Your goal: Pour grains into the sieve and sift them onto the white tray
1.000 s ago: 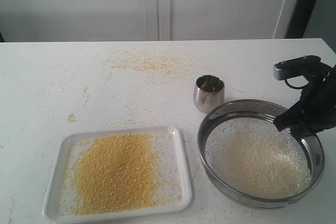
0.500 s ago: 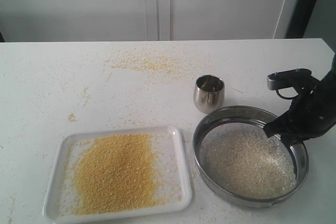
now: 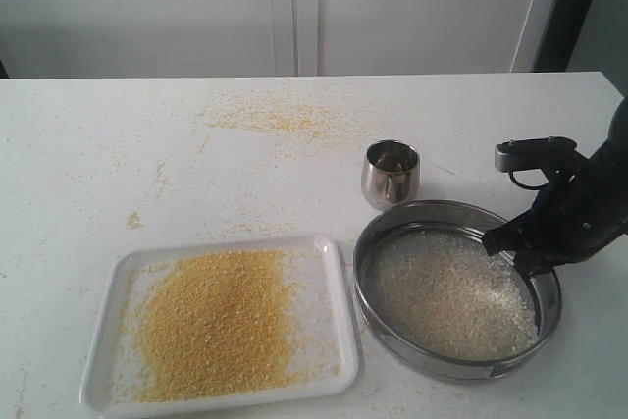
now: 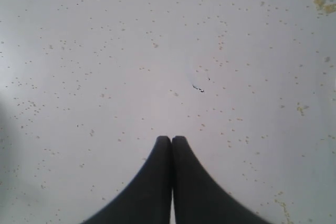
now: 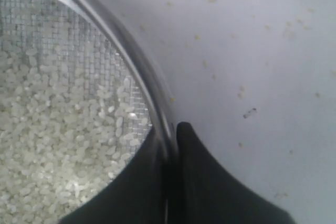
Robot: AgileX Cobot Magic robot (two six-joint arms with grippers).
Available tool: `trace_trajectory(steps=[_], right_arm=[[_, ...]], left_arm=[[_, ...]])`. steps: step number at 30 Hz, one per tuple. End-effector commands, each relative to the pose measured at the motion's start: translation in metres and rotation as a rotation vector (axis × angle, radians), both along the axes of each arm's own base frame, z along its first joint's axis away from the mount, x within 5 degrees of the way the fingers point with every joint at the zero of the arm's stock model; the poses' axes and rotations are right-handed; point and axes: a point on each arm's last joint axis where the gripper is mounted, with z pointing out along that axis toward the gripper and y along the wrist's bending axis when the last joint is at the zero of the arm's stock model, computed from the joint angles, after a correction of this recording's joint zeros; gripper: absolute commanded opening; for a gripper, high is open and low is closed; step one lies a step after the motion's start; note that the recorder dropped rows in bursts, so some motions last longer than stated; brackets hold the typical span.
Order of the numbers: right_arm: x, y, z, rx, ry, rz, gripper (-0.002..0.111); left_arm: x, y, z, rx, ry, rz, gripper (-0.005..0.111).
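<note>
The right gripper [image 3: 512, 242] pinches the right-hand rim of the sieve [image 3: 365, 277], one black finger inside the steel wall and one outside. The sieve is just to the right of the white tray [image 3: 340, 287], with the small steel cup [image 3: 391, 175] close behind it. Pale rice-like grains [image 3: 446, 296] cover the mesh while fine yellow meal [image 3: 216, 321] lies heaped on the tray, and the left gripper [image 4: 171, 140] has its fingers pressed together on nothing above the crumb-speckled table [image 4: 131, 51].
</note>
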Motion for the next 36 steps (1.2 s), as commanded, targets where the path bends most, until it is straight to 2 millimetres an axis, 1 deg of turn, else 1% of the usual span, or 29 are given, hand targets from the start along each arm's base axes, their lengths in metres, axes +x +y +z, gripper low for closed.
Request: trace_trajectory(steps=[1,5,6,7,11,15,16,19,23,31,36], right_arm=[[0.001,-0.004,-0.007,-0.013,0.007,0.000,0.018],[0.001,-0.004,-0.004,-0.014,-0.014,-0.001,0.039],[0.001,-0.004,-0.001,-0.014,-0.022,-0.002,0.041],[0.001,-0.004,0.005,-0.012,-0.040,-0.008,0.042],[-0.003,-0.003,0.028,-0.006,-0.086,-0.003,0.042],[-0.013,-0.003,0.058,0.006,-0.136,0.004,0.042],[-0.017,-0.002,0.070,0.008,-0.165,0.007,0.039],[-0.026,-0.002,0.088,0.012,-0.205,0.012,0.027],[-0.040,-0.002,0.111,0.019,-0.241,0.021,0.000],[-0.060,-0.002,0.139,0.024,-0.300,0.026,0.000],[-0.078,-0.003,0.164,0.026,-0.435,0.005,0.000]], left_arm=[[-0.003,0.001,0.000,0.004,0.008,0.008,0.000],[-0.003,0.001,0.000,0.004,0.008,0.008,0.000],[-0.003,0.001,0.000,0.004,0.008,0.008,0.000],[-0.003,0.001,0.000,0.004,0.008,0.008,0.000],[-0.003,0.001,0.000,0.004,0.008,0.008,0.000],[-0.003,0.001,0.000,0.004,0.008,0.008,0.000],[-0.003,0.001,0.000,0.004,0.008,0.008,0.000],[-0.003,0.001,0.000,0.004,0.008,0.008,0.000],[-0.003,0.001,0.000,0.004,0.008,0.008,0.000],[-0.003,0.001,0.000,0.004,0.008,0.008,0.000],[-0.003,0.001,0.000,0.004,0.008,0.008,0.000]])
